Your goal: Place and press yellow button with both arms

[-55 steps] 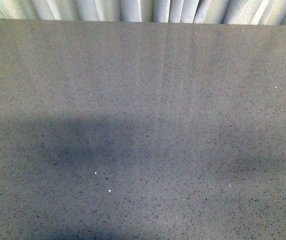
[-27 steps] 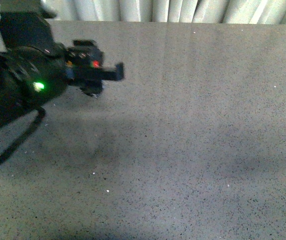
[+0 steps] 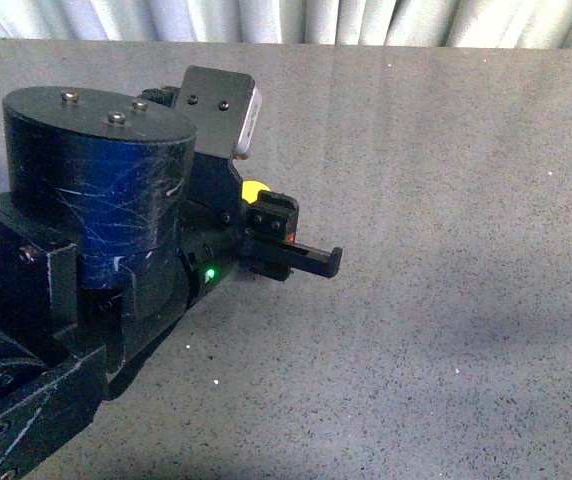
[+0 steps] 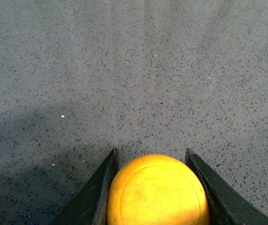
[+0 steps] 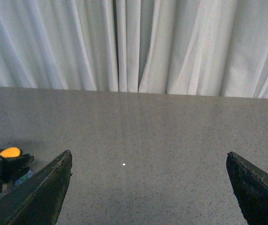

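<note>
The yellow button [image 4: 157, 190] fills the lower middle of the left wrist view, its round domed cap wedged between two dark fingers [image 4: 96, 194]. My left gripper [image 4: 151, 151] is shut on it just above the grey table. In the front view the bulky black left arm [image 3: 96, 230] takes up the left side. A sliver of the yellow button [image 3: 255, 190] shows beside the left gripper [image 3: 291, 235]; its neck and base are hidden. My right gripper [image 5: 148, 154] is open and holds nothing. It sees the yellow button [image 5: 10, 152] far off at one side.
A grey speckled table [image 3: 446, 300] spreads to the right of the left arm. Pale pleated curtains [image 5: 134, 42] hang behind the table's far edge. A white speck [image 5: 124, 164] lies on the table between the right gripper's fingers.
The left arm came into the front view at the upper left, then moved nearer and lower. It now looms large at the left with the yellow button showing in its gripper.
</note>
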